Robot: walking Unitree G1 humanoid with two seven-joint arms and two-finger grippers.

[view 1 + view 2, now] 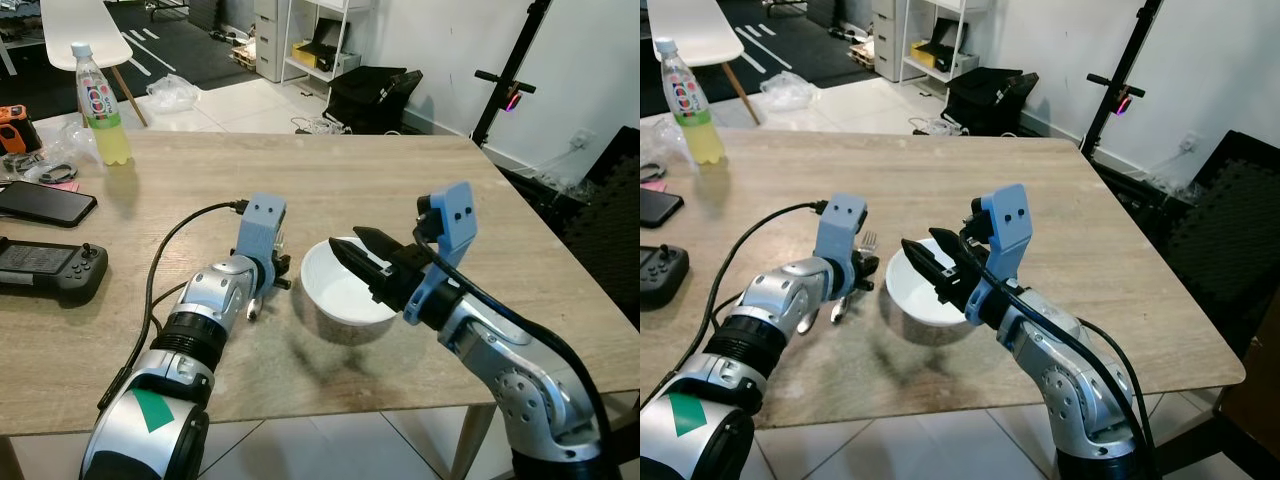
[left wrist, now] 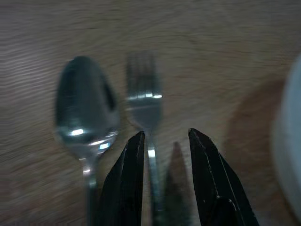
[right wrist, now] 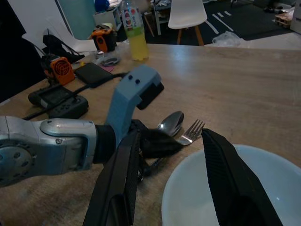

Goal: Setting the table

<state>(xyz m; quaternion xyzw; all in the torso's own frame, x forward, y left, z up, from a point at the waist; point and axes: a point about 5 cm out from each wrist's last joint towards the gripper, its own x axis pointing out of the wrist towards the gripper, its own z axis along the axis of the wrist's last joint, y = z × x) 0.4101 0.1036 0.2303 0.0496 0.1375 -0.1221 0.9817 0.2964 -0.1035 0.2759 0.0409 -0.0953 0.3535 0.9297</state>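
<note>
On a pale wood table (image 1: 420, 180) over white floor tiles (image 1: 250, 105), the left gripper (image 2: 164, 141) straddles a fork (image 2: 145, 101) slightly parted, right gripper (image 3: 171, 181) wide above the bowl (image 1: 345, 290), bottle (image 1: 100, 92) at ten o'clock.

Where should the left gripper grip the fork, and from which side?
Grip the fork by its thin handle, from above, fingers straddling it. It lies flat, the spoon close on one side and the bowl on the other, so a side approach looks crowded.
</note>
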